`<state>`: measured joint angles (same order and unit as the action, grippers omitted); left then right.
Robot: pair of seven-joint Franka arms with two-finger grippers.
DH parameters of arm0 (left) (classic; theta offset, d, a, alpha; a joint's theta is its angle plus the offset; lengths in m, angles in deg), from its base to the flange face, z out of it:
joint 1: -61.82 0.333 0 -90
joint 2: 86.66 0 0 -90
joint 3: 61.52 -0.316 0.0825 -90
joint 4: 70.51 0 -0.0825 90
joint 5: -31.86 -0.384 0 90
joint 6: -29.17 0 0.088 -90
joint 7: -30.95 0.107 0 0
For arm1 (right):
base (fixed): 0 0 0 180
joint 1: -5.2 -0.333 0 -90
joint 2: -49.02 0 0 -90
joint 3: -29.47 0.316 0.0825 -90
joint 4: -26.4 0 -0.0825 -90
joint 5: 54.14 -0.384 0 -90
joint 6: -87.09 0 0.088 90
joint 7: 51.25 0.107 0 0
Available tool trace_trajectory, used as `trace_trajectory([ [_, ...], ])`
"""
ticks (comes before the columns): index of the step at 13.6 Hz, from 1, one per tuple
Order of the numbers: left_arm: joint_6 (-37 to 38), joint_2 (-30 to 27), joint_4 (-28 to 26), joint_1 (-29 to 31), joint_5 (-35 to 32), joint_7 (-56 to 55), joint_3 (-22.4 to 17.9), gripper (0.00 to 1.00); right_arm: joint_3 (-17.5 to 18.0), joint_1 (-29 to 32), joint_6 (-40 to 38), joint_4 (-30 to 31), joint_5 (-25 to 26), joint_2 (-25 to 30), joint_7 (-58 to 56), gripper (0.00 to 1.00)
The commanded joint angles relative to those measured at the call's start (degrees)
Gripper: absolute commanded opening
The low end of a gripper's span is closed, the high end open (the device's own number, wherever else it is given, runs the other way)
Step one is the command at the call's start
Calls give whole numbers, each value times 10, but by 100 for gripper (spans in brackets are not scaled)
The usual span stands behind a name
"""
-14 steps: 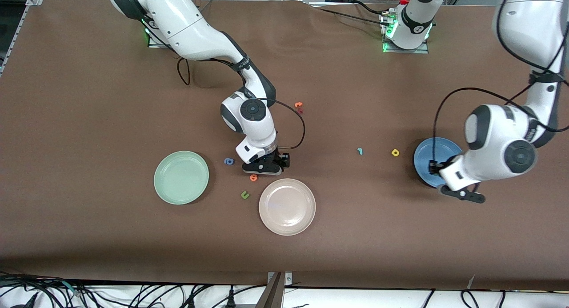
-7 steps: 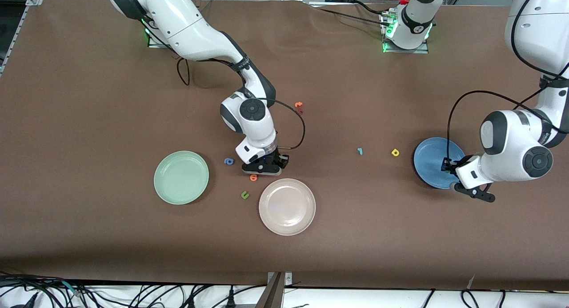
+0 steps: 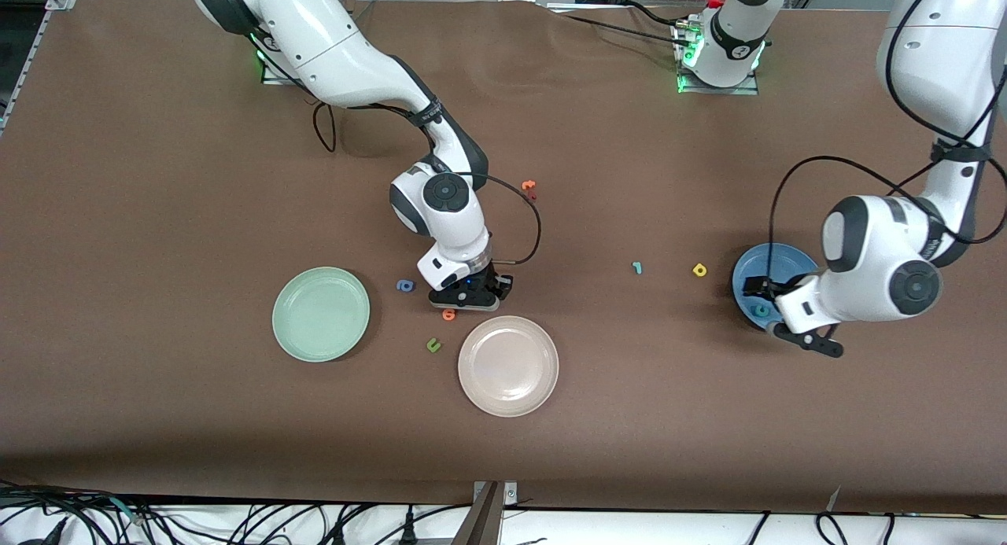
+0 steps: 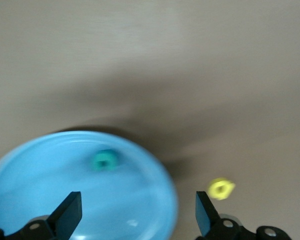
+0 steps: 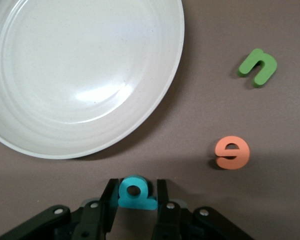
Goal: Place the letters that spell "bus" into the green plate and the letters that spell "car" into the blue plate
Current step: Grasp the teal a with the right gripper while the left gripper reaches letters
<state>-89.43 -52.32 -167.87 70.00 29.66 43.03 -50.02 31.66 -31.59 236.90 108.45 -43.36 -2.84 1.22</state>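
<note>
My right gripper (image 5: 135, 201) is low at the table beside the beige plate and shut on the teal "b" (image 5: 135, 192). In the front view the right gripper (image 3: 470, 297) hides that letter. The green plate (image 3: 321, 314) lies toward the right arm's end. My left gripper (image 4: 137, 212) hangs open over the blue plate (image 4: 50, 175), with nothing between its fingers. A teal "c" (image 3: 760, 311) lies in the blue plate (image 3: 779, 260), under the left gripper (image 3: 775, 305). The yellow "a" (image 3: 699, 270) and the teal "r" (image 3: 636, 267) lie on the table beside that plate.
A beige-white plate (image 3: 508, 366) sits nearer the front camera than the right gripper. A blue round letter (image 3: 405, 285), an orange round letter (image 3: 448, 314) and an olive-green letter (image 3: 433, 344) lie around that gripper. Orange and dark red letters (image 3: 529, 188) lie farther back.
The left gripper opened and the teal "c" now lies in the blue plate; that hand swung out and back over the plate. The right gripper closed on the teal "b" in place.
</note>
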Motion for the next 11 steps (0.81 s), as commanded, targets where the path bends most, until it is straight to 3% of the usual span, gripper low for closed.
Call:
trace_trajectory([
  [1, -21, -4, -28, -8, -8, -53, 17, 100, -4, -4, 6, -14, 11, -12, 8, 0],
  [5, -159, -20, -136, -19, -13, -22, 38, 100, -9, 0, 1, -14, 6, 2, -1, 0],
  [7, -174, -21, -153, -20, -24, 6, 57, 100, -9, 4, -7, -14, 3, 18, -3, 0],
  [11, -179, -20, -168, -12, -60, 89, 58, 98, -6, 29, -108, -9, -1, 67, -67, 0],
])
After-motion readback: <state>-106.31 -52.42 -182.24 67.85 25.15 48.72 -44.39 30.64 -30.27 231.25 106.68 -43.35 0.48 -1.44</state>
